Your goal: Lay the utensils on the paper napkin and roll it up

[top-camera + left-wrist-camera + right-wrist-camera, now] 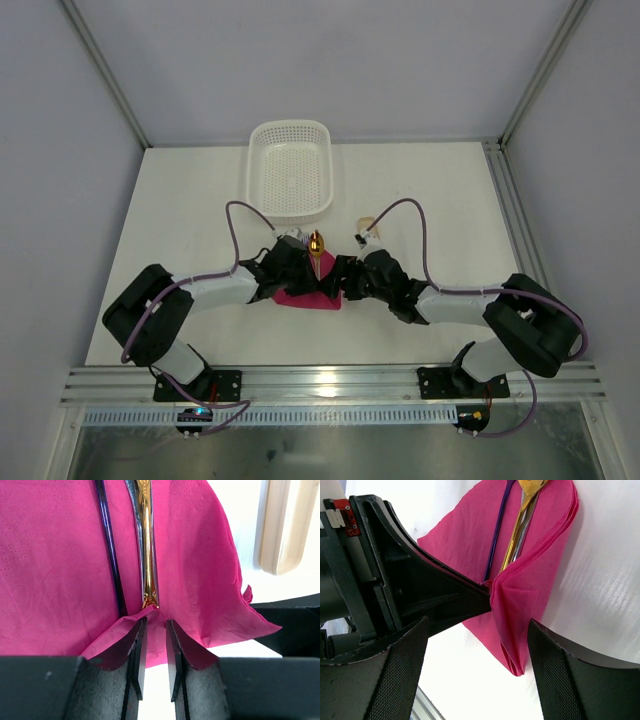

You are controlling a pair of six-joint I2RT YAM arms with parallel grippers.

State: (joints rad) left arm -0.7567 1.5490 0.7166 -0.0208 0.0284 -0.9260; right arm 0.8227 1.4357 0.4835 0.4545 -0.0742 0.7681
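**Napkin pinched at its edge, roll yet to be made**

Utensils lie side by side along the pink napkin in the middle of the table, nearer its near edge than its far one. A gold handle and a darker one run parallel, and the gold head pokes out past the napkin's far edge. The left gripper has its fingers drawn close on a puckered fold of the napkin's near edge, just at the handle ends, with the paper lifted between them. The right gripper hovers just beside it with its fingers spread wide around the napkin's doubled-over right side. A white basket sits at the middle of the far edge, and a beige strip lies on the table near the napkin's right side, apart from it.

Placing looks done, and the rolling appears to be the step in hand. Doing it well likely means carrying the pinched fold low and slowly across the handles so that the thin paper does not tear. The wide-open right gripper would do best to press the bundle or take the free side, so that the sheet wraps and does not drag. The handles should stay parallel, since a skewed one would likely slip out of the roll.
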